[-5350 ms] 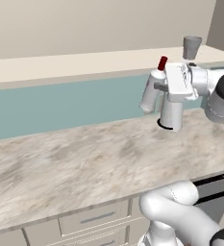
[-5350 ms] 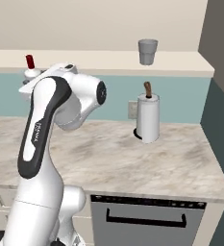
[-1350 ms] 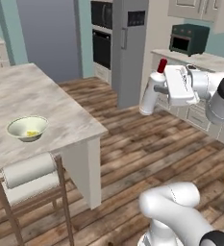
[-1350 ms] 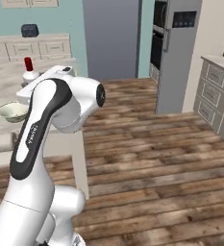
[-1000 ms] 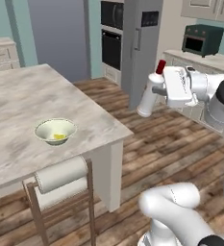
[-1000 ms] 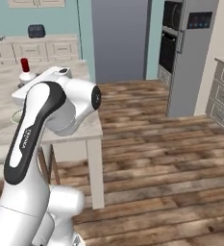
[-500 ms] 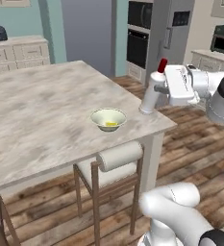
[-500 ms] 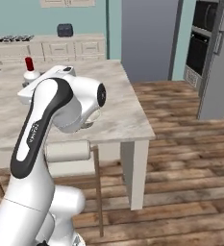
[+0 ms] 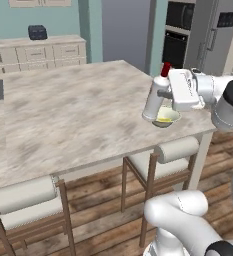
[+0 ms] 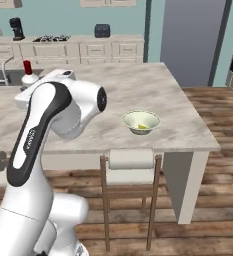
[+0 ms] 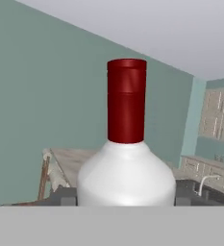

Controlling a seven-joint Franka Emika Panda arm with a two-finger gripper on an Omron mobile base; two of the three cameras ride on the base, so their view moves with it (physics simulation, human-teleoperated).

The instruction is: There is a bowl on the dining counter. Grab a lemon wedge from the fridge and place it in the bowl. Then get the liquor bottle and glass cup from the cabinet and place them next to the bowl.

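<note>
My gripper [image 9: 161, 95] is shut on the liquor bottle [image 9: 154, 98], a white bottle with a red cap [image 11: 127, 98], held upright above the dining counter [image 9: 63, 110] near its right end. The cream-green bowl [image 10: 141, 121] stands on the counter just behind and below the bottle, with the yellow lemon wedge [image 10: 143, 127] lying inside it. In the hand view the bottle [image 11: 127, 170] sits between the dark fingertips [image 11: 65, 196]. The grey fridge [image 9: 215, 37] stands at the back right. The glass cup is out of view.
Cushioned wooden stools [image 9: 175, 150] [image 10: 131, 160] are tucked under the near edge of the island. Black ovens [image 9: 180, 32] stand left of the fridge. A back counter carries a toaster [image 10: 102, 30] and a coffee machine [image 10: 17, 27]. Wooden floor lies to the right.
The base has driven, so the whole scene shifted: the island and bowl have come closer and now lie right by the held bottle. The grip on the bottle is unchanged.
</note>
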